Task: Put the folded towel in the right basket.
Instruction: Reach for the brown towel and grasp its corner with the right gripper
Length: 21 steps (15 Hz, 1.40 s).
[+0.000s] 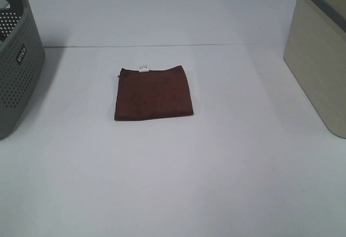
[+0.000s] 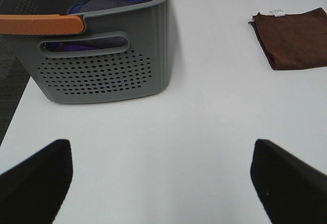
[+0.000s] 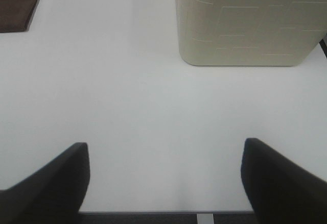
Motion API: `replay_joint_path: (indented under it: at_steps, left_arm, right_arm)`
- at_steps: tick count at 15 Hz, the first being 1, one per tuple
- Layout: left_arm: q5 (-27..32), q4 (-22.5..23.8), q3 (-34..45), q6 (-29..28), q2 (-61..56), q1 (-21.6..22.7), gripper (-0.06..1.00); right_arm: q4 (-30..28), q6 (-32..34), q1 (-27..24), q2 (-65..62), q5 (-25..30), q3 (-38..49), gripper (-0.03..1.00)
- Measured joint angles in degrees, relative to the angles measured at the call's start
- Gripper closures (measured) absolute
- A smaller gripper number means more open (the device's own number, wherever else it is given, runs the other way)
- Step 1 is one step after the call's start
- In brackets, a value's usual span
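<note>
The folded towel [image 1: 153,93] lies flat on the white table near its middle, dark reddish-brown, with a small white tag on its far edge. It also shows in the left wrist view [image 2: 294,38] and at a corner of the right wrist view [image 3: 18,3]. The right basket [image 1: 320,53], beige with a dark grey rim, stands at the table's right edge; its wall shows in the right wrist view [image 3: 245,22]. My left gripper [image 2: 161,180] is open and empty above the table, short of the towel. My right gripper [image 3: 163,180] is open and empty over the table's near edge. Neither arm shows in the high view.
A grey perforated basket [image 1: 16,67] with a small label stands at the table's left edge. In the left wrist view this grey basket [image 2: 102,71] has an orange handle and holds blue and grey cloth. The table's front edge shows in the right wrist view.
</note>
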Motion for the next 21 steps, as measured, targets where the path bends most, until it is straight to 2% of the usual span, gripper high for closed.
replay_joint_path:
  at_steps: [21]
  left_arm:
    - [0.0, 0.0, 0.0, 0.0, 0.0, 0.0, 0.06]
  right_arm:
    - [0.0, 0.0, 0.0, 0.0, 0.0, 0.0, 0.18]
